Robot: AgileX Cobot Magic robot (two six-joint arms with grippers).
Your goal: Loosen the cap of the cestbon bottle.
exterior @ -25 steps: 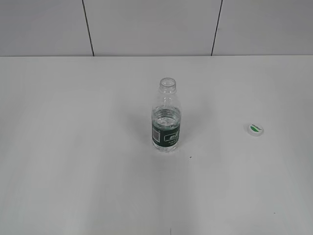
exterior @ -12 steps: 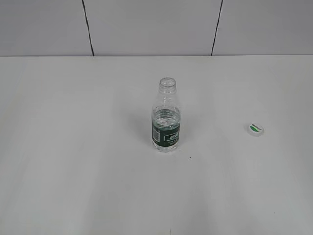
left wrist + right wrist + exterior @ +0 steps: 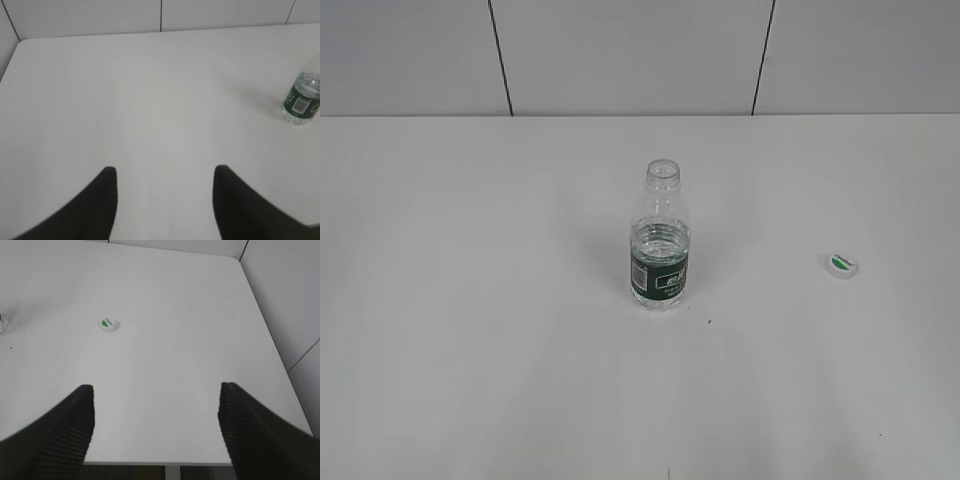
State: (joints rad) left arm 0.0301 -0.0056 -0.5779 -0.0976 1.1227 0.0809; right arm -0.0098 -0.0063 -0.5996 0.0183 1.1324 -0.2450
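Observation:
The cestbon bottle [image 3: 660, 240] stands upright in the middle of the white table with its neck open and no cap on it. It also shows at the right edge of the left wrist view [image 3: 301, 97]. The cap [image 3: 842, 264], white with a green mark, lies flat on the table to the bottle's right, apart from it, and shows in the right wrist view [image 3: 108, 324]. My left gripper [image 3: 165, 172] is open and empty, well to the left of the bottle. My right gripper [image 3: 156, 389] is open and empty near the table's front edge. Neither gripper shows in the exterior view.
The white table [image 3: 470, 300] meets a grey panelled wall at the back. Its front edge and a leg show in the right wrist view [image 3: 172, 466]. A small dark speck [image 3: 709, 321] lies near the bottle's base.

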